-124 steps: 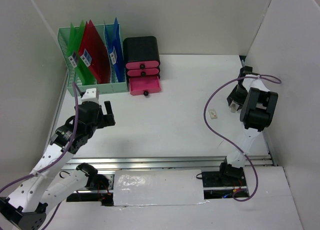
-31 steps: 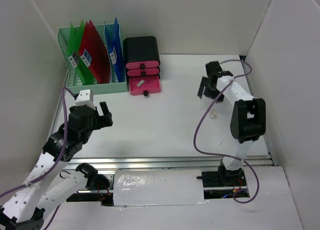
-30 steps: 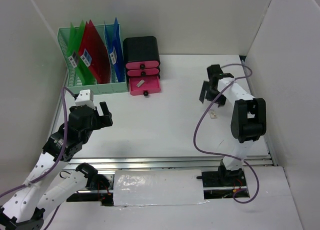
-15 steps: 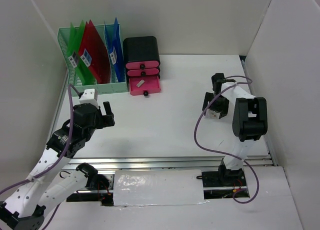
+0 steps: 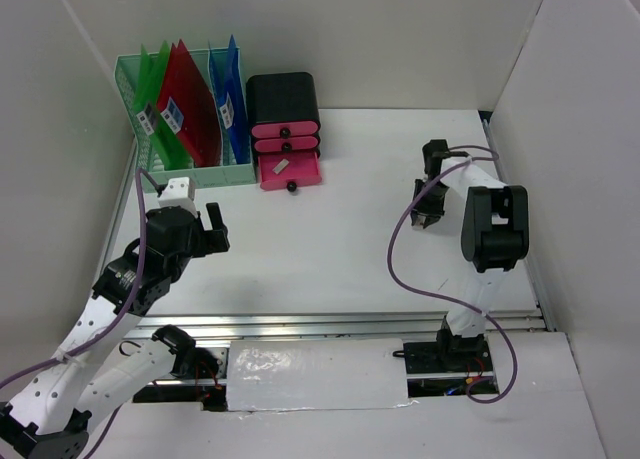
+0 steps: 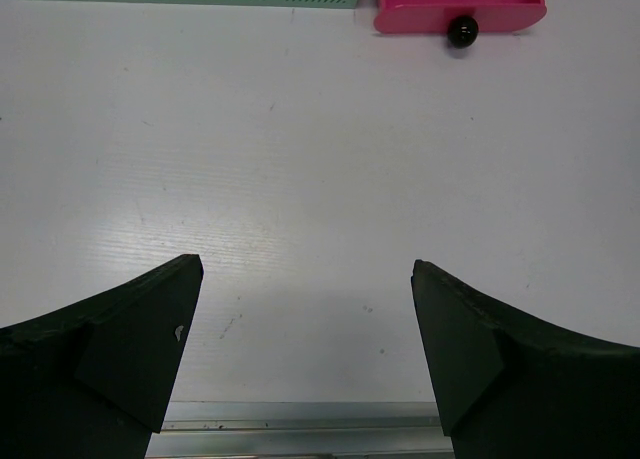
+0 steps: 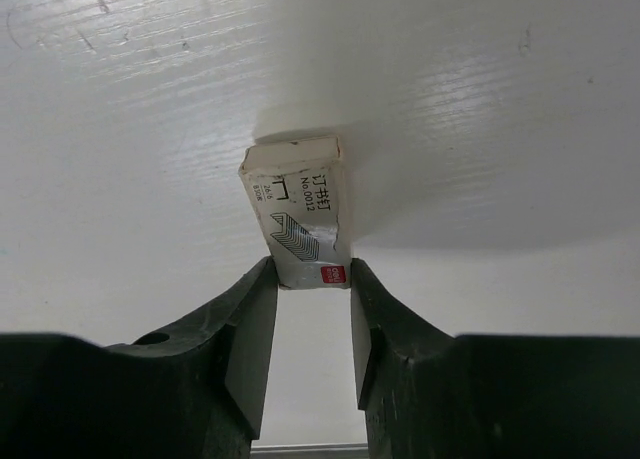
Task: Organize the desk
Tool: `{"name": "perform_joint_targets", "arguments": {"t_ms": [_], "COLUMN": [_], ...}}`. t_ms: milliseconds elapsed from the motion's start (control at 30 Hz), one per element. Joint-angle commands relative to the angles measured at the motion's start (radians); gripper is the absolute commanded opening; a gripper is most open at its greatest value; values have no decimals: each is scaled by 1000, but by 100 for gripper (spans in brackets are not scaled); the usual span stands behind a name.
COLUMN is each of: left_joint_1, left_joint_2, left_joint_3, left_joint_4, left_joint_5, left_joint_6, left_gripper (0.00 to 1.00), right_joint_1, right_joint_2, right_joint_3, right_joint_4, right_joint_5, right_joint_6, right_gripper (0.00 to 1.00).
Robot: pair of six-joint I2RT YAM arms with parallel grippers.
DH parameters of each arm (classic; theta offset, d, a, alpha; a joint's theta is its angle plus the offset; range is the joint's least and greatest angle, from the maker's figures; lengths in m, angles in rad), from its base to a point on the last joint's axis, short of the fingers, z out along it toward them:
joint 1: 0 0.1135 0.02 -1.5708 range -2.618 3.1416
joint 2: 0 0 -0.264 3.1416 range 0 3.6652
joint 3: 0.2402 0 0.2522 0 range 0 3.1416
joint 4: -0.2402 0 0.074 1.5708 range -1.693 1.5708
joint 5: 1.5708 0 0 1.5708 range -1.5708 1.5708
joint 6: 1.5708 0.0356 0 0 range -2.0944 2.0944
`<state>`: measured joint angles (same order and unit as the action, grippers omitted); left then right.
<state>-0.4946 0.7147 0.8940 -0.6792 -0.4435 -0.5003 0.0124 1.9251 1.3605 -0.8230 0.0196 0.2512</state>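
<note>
The desk (image 5: pixel 330 249) is a white tabletop walled by white panels. On its right side lies a small white staple box (image 7: pixel 300 214) with printed lettering and a red mark. My right gripper (image 7: pixel 310 274) is shut on the near end of that box, a finger pressing each side, low over the desk (image 7: pixel 150 129). In the top view the right gripper (image 5: pixel 428 214) points down and hides the box. My left gripper (image 5: pixel 205 234) hovers over the left of the desk, and the left wrist view shows the left gripper (image 6: pixel 307 267) open with only bare desk (image 6: pixel 300 159) between its fingers.
A mint-green file rack (image 5: pixel 185 174) with green, red and blue folders stands at the back left. Beside it is a black drawer box (image 5: pixel 283 97) whose bottom pink drawer (image 5: pixel 291 171) is pulled open with a small white item inside. A silver rail (image 5: pixel 340 324) runs along the front.
My right gripper has come left to the staple box and narrowed its jaws until they touch it. The left arm has shifted only slightly.
</note>
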Motion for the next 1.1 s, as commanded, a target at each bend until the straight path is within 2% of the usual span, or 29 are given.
{"name": "perform_joint_targets", "arguments": {"t_ms": [0,100,133,300,400,433,467,500,533,600,667,733,767,800,833,900,967,1067], "left_joint_1": [-5,-5,-5,-5,-4,-5,-4,-4,-4,-5,-4,-4,-4,-4,-5,-4,-4,-4], "left_joint_2": [-9,-8,-8,-8,-6,-4,-3,-3,-3,-3,0,6,6,8,8,5,3,3], "left_joint_3": [-1,-1,-1,-1,-3,-1,-1,-1,-1,-1,0,2,2,2,2,2,-1,-3], "left_joint_4": [33,35,35,35,36,36,35,35,35,35,35,33,33,30,30,26,24,24], "left_joint_5": [-11,-12,-11,-11,-12,-14,-14,-15,-15,-15,-12,-14,-14,-15,-23,-37,-43,-41], "left_joint_6": [12,12,12,12,12,12,12,12,11,12,12,14,13,14,11,5,2,0], "left_gripper": [100,100,100,99,100,100,100,100,99,100,100,99,100,100,100,99,100,100], "right_joint_1": [4,4,4,8,9,17,24,35,75,135,262,340,403,429,449,501,532,560], "right_joint_2": [20,37,60,92,97,94,88,59,39,-24,-70,-83,-75,-63,-45,29,109,163], "right_joint_3": [37,55,61,74,92,95,95,92,83,87,114,133,134,135,152,207,262,301], "right_joint_4": [4,-7,-17,-15,-11,-10,-5,16,34,70,152,313,379,518,569,672,670,720], "right_joint_5": [-50,9,19,8,0,-1,-1,-4,-6,-15,-75,-200,-236,-256,-259,-196,-83,14], "right_joint_6": [-17,2,-1,-1,-3,-1,3,13,20,46,81,176,239,381,461,679,849,1011], "right_gripper": [24,56,60,61,50,37,30,15,11,9,9,13,11,10,10,9,10,12]}}
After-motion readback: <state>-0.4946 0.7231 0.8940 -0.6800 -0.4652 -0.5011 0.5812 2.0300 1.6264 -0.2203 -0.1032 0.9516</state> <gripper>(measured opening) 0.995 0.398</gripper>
